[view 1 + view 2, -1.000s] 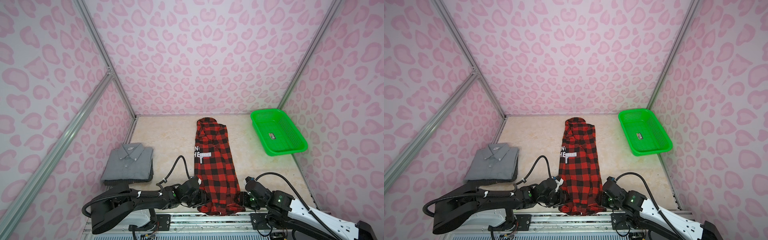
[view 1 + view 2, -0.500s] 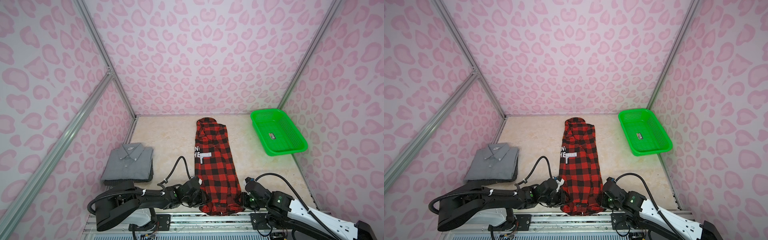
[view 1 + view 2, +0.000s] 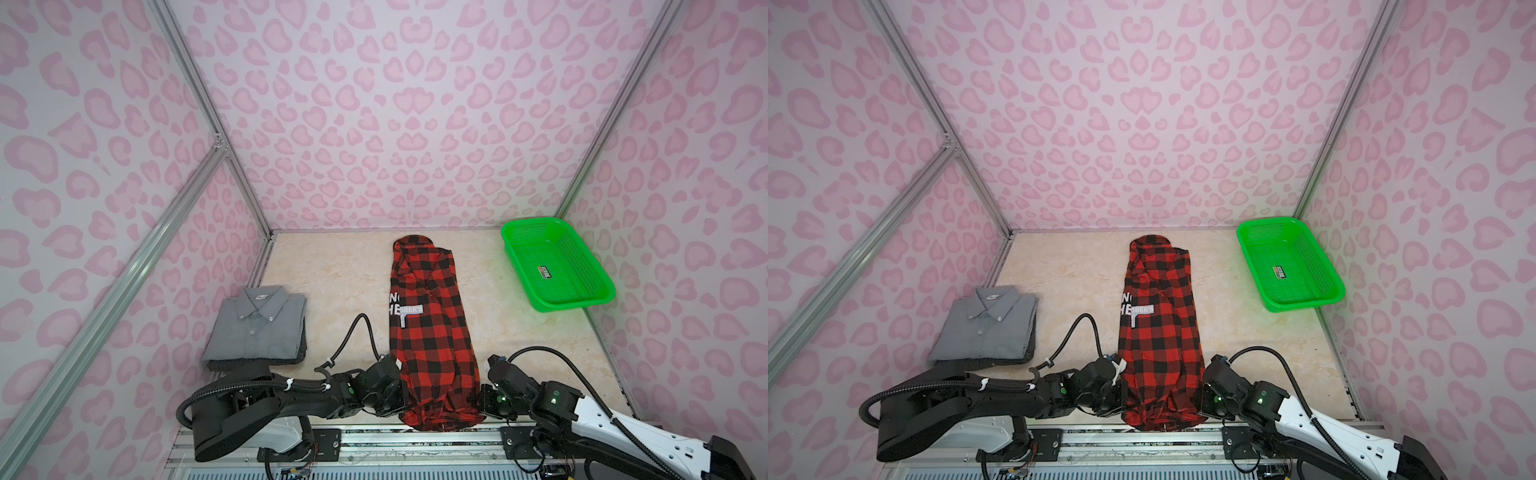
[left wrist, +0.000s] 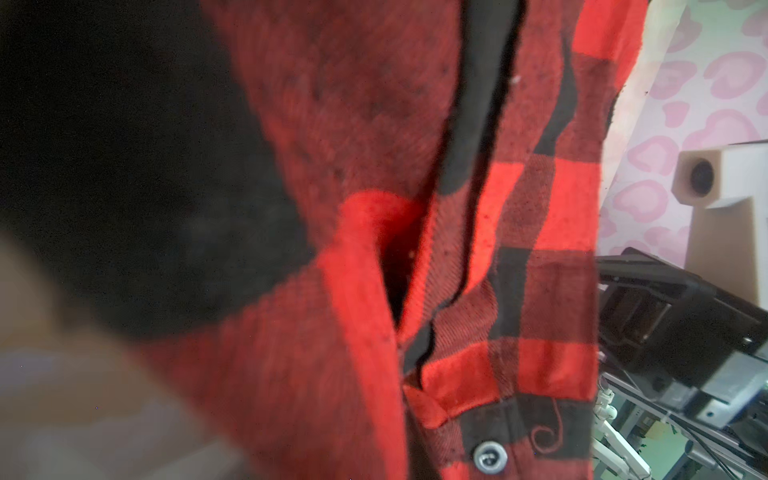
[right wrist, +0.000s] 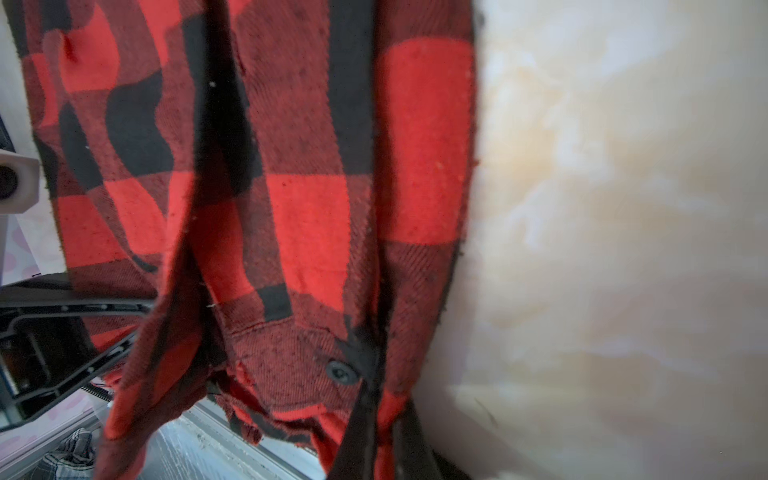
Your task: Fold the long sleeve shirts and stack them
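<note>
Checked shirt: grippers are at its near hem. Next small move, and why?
Probably lift the hem slightly to fold it toward the collar: left gripper and right gripper sit at the near corners of the checked shirt, which lies full length.

Left arm (image 3: 291,405): black links, a white link below them, ribbed black conduit (image 3: 226,385) fixed with white ties (image 3: 289,383). Right arm (image 3: 598,415): black wrist links, white rear link, looped black cable (image 3: 540,350), green lamps (image 3: 553,401) lit.

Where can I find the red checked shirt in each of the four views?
Top view: red checked shirt lies mid-table, lengthwise.
Top view: same place.
Left wrist: close up, fills most.
Right wrist: close up, beside bare table.
Shared landmark: that marble table.
</note>
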Tool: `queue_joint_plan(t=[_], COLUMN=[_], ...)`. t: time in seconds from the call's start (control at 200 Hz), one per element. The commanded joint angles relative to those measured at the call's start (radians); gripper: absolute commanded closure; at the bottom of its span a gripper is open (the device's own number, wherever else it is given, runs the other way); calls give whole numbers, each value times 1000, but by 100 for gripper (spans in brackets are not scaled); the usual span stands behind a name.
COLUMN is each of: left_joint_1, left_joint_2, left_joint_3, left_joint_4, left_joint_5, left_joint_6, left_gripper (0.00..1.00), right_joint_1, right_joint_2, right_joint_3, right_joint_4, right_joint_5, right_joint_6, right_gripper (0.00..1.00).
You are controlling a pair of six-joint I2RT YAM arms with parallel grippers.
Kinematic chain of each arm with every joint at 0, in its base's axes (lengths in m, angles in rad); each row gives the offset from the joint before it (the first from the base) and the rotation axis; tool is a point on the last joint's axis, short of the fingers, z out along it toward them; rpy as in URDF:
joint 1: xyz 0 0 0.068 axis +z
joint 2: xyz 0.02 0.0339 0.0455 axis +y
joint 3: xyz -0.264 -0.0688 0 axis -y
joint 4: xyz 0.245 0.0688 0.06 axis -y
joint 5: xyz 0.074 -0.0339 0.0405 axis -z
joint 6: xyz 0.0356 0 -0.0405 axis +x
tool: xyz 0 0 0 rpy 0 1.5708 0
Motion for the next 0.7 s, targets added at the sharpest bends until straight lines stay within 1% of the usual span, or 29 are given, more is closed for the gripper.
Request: queue_joint_plan(t=[0.0, 0.055, 0.12, 0.4, 0.555, 0.695], left_joint_1=[1, 3, 7, 43, 51, 69], left_joint_2=[-24, -43, -62, -115, -147, -176], left_joint_3=[14, 25, 41, 67, 109, 163], left_joint_4=[-131, -149, -184, -208, -245, -321], left_joint_5=[-49, -53, -61, -46, -36, -33], left_joint_6=[2, 1, -5, -45, -76, -86], left_gripper=[87, 89, 96, 96, 96, 96], right_joint_1=[1, 1, 2, 2, 1, 0], right_joint_2=[4, 13, 28, 68, 98, 145], right_joint_3=[25, 42, 63, 102, 164, 199], right_joint_4=[3, -3, -8, 19, -13, 0], right_joint_5=[13, 18, 27, 32, 57, 49], right_joint_6=[-19, -27, -40, -52, -86, -107], right_gripper=[98, 100, 100, 100, 100, 100])
